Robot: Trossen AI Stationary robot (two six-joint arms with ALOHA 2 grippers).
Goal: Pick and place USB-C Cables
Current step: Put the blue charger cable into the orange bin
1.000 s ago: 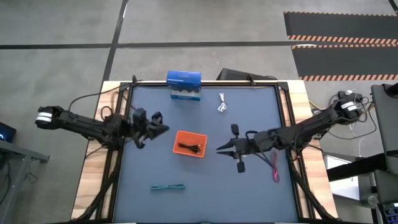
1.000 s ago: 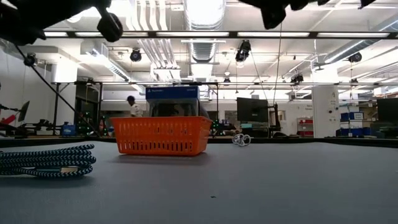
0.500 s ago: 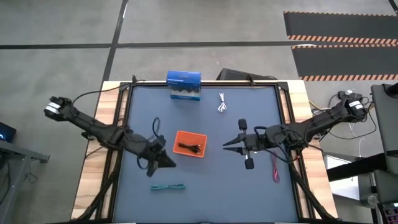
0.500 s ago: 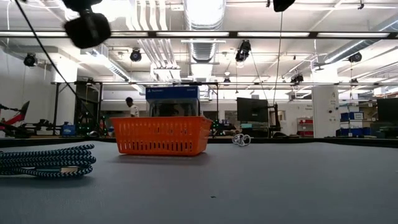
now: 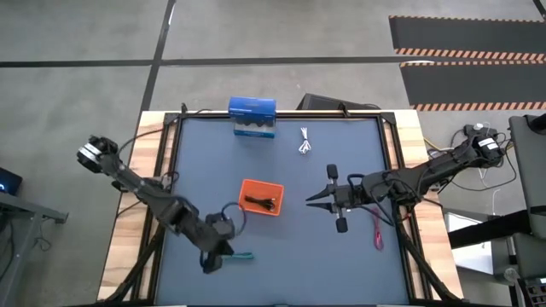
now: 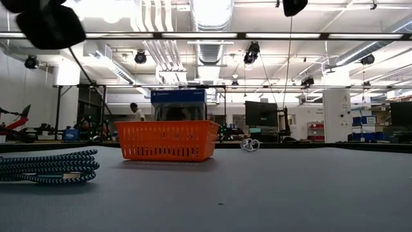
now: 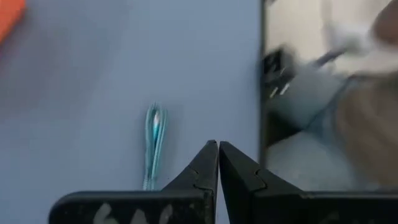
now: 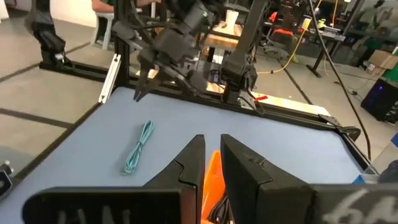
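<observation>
The teal-green cable lies stretched on the near part of the blue table, in front of the orange tray, and the left gripper hovers just beside its end with the fingers pressed together and holding nothing. I judge the step is the approach to this cable; the next move needs the fingers to spread and come down across it. The right gripper waits beside the tray, its fingers a little apart and empty.

Blue table: cables, orange tray
</observation>
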